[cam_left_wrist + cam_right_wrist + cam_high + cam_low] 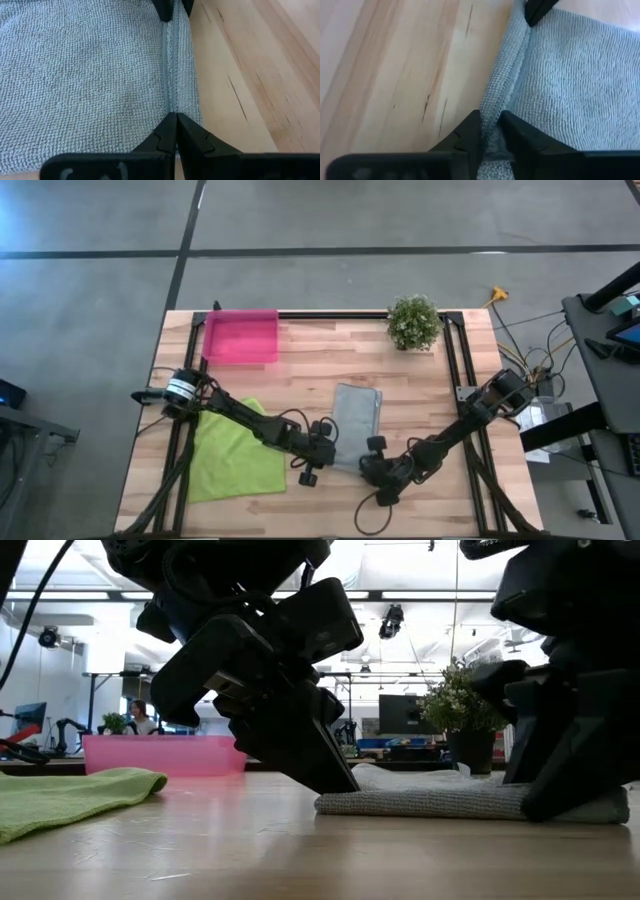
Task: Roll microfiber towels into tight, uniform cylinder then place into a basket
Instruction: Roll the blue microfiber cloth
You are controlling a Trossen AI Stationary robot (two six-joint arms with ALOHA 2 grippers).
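Grey towel (356, 417) lies folded mid-desk (440, 380), both arms at its near edge. Left end effector (174, 120) is shut tight, tips on the hem at one corner. Right end effector (490, 125) pinches the hem at the other corner. Green towel (232, 453) lies flat beside it, pink basket (240, 337) at the far edge.

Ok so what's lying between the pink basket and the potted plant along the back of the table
Nothing: in the high view the stretch from the pink basket to the potted plant is bare wooden table. The grey towel lies nearer the front.
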